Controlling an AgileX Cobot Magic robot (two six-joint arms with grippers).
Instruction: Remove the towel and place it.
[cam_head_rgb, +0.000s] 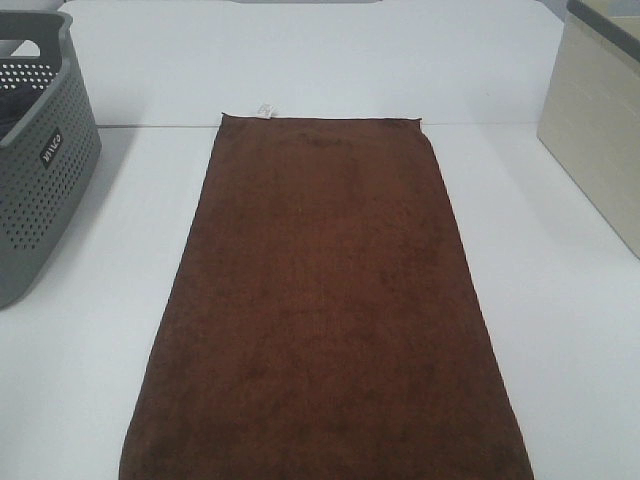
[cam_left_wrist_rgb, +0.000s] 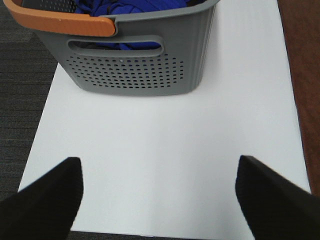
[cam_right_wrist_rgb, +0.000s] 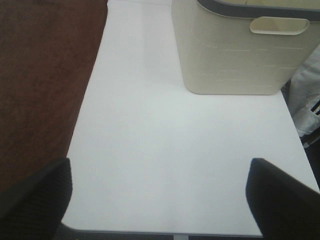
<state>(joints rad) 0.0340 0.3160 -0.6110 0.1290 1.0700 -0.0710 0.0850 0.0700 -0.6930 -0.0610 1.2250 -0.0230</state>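
Exterior high view shows the towel (cam_head_rgb: 325, 300) spread flat down the middle of the white desk (cam_head_rgb: 560, 300), white tag (cam_head_rgb: 265, 109) on its far short edge. The left end effector (cam_left_wrist_rgb: 157, 200) is spread wide, gripping nothing, with the grey basket (cam_left_wrist_rgb: 135, 70) ahead of it and blue cloth (cam_left_wrist_rgb: 120, 12) inside. The right end effector (cam_right_wrist_rgb: 160, 200) is also released and empty, the cream bin (cam_right_wrist_rgb: 235, 55) ahead, the towel beside it on its inner side.

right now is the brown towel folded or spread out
Spread out: the towel lies flat in a single layer on the table, its white tag at the far edge.
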